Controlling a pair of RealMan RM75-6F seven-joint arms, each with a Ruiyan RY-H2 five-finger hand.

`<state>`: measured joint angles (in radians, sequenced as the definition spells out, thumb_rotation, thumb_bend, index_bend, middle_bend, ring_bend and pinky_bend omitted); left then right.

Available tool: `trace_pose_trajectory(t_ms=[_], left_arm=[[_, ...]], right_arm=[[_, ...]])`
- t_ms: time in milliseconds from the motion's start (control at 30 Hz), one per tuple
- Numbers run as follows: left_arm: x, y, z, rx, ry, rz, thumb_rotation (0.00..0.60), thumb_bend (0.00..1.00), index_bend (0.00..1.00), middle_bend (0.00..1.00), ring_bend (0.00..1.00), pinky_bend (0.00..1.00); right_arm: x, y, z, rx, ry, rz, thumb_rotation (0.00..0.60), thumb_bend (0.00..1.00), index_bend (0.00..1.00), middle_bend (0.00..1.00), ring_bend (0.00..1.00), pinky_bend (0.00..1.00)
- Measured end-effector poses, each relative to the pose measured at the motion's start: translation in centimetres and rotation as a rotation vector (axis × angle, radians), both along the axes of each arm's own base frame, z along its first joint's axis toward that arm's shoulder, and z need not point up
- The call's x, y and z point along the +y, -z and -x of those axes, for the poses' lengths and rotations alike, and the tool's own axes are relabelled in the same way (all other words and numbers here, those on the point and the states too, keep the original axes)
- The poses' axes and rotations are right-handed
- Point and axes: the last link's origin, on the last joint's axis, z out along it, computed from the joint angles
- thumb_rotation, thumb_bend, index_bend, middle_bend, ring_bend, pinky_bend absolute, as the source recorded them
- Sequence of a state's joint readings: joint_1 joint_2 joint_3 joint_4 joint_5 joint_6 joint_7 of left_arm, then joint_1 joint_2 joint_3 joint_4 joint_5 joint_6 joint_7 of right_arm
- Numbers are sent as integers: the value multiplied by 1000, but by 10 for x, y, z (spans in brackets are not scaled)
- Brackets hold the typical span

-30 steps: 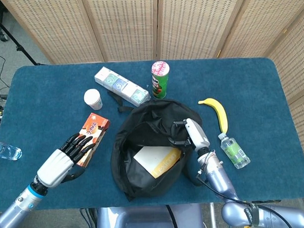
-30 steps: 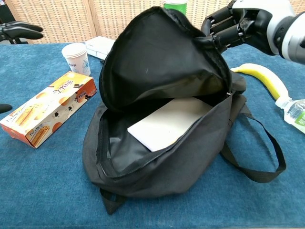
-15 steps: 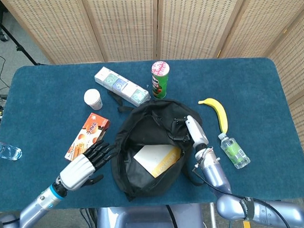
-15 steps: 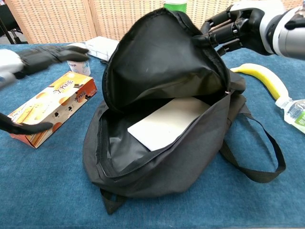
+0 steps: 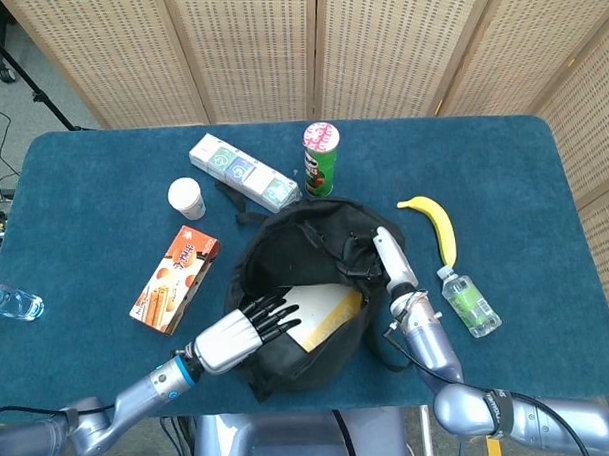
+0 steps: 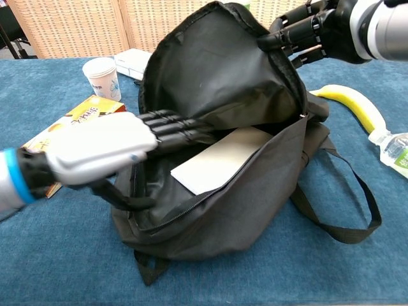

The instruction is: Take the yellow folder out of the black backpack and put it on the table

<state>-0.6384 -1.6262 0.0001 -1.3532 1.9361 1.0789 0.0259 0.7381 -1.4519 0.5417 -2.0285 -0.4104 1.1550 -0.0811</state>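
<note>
Chest view: your right hand is gripping the backpack flap open; your left hand, empty, fingers extended, is entering toward the folder. Extraction and placement are pending.

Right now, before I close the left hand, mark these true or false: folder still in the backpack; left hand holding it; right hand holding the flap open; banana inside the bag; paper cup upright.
1. The folder lies inside the backpack. True.
2. The left hand holds the folder. False: its fingers reach into the opening, straight, gripping nothing.
3. The right hand holds the flap up. True.
4. The banana is in the bag. False: it lies on the table beside the backpack.
5. The cup stands upright. True.
</note>
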Motion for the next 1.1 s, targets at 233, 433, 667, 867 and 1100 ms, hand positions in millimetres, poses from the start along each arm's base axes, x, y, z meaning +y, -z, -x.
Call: trace_pose_trajectory(t_ms=[233, 433, 667, 867, 1100], left_arm=[[7, 34, -22, 42, 20, 23, 600, 275, 28, 0, 0, 0], [18, 50, -37, 74, 33, -6, 600, 276, 28, 0, 0, 0], [25, 69, -52, 93, 19, -9, 600, 277, 28, 0, 0, 0], [26, 84, -57, 117, 13, -4, 600, 276, 28, 0, 0, 0], [30, 99, -61, 137, 17, -36, 600, 305, 28, 0, 0, 0]], right_arm=[[-2, -8, -1, -5, -3, 8, 600, 517, 687, 635, 495, 495], [-2, -17, 2, -30, 2, 3, 600, 517, 687, 635, 495, 495], [3, -22, 3, -39, -2, -9, 600, 517, 686, 635, 495, 495], [2, -24, 7, -43, 12, -9, 600, 517, 687, 635, 495, 495], [3, -26, 13, -54, 24, -17, 600, 517, 687, 635, 495, 495]])
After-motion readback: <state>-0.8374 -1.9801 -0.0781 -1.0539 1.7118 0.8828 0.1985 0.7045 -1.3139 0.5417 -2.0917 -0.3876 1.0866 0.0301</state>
